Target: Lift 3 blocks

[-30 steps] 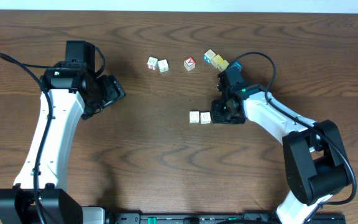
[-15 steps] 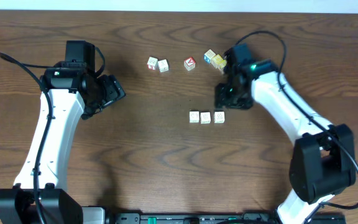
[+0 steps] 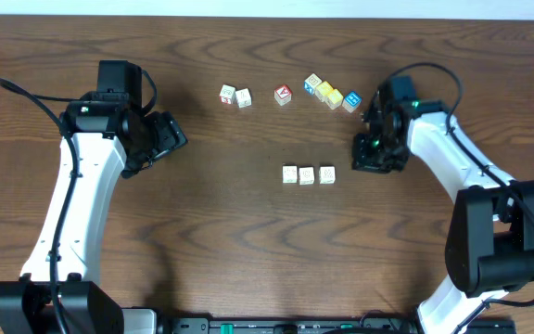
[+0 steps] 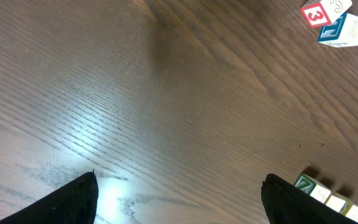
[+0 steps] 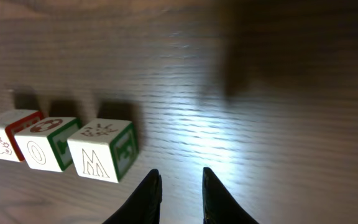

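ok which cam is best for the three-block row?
Right wrist: the three blocks fill the lower left, close enough to read the face markings. Overhead shows them as a tiny row; left wrist catches only a cut-off sliver at its lower right edge.

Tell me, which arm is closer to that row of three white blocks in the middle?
Right. The right arm hangs just to the right of the row of three blocks, not touching them; the left arm sits far across the table on their other side.
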You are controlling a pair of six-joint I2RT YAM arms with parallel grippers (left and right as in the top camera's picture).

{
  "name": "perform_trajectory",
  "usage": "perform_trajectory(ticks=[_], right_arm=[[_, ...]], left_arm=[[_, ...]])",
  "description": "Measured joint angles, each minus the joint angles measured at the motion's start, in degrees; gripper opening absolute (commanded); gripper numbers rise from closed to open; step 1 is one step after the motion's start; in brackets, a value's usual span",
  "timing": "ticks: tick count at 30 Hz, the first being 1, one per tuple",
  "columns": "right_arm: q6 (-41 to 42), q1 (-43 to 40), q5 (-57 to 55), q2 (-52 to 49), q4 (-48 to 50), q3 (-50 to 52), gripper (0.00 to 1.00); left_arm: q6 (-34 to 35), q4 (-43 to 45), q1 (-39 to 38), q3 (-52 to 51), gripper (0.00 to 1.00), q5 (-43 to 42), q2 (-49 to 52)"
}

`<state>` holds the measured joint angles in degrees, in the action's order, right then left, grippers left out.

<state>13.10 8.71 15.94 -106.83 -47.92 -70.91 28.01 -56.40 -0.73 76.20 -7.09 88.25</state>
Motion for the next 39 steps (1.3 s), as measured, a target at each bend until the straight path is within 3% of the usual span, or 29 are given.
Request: perform_trajectory(ticks=[5, 7, 10, 15, 16, 20, 29, 39], right_arm=[[0.31, 0.04, 2.67, 0.00, 3.98, 3.67, 0.18], [0.68, 0.04, 3.10, 0.00, 4.79, 4.15, 0.10], [2.29, 0.04, 3.69, 0.00, 7.15, 4.61, 0.05], [4.55, 0.09, 3.56, 0.00, 9.92, 6.19, 0.02], [5.01, 0.09, 3.30, 0.00, 10.01, 6.67, 0.02], [6.23, 0.09, 2.54, 0.00, 10.29, 7.52, 0.01], [7.32, 0.11, 2.51, 0.00, 11.23, 7.58, 0.01], [8.39, 1.90, 2.67, 0.00, 11.78, 7.61, 0.01]], left_arm=[[0.00, 0.11, -0.02, 0.00, 0.84, 0.00, 0.00], [0.00, 0.11, -0.02, 0.00, 0.84, -0.02, 0.00], [0.22, 0.11, -0.02, 0.00, 0.84, -0.33, 0.00], [-2.58, 0.09, -1.18, -0.33, 0.82, -6.34, 0.00], [-3.08, 0.07, -1.95, -0.83, 0.71, -7.61, 0.00], [-4.59, 2.14, -6.03, -5.77, 0.08, -11.06, 0.07], [-2.08, 25.07, -12.00, -19.91, 0.07, -19.74, 1.88], [2.69, 38.36, -14.64, -22.53, 0.07, -24.35, 11.21]])
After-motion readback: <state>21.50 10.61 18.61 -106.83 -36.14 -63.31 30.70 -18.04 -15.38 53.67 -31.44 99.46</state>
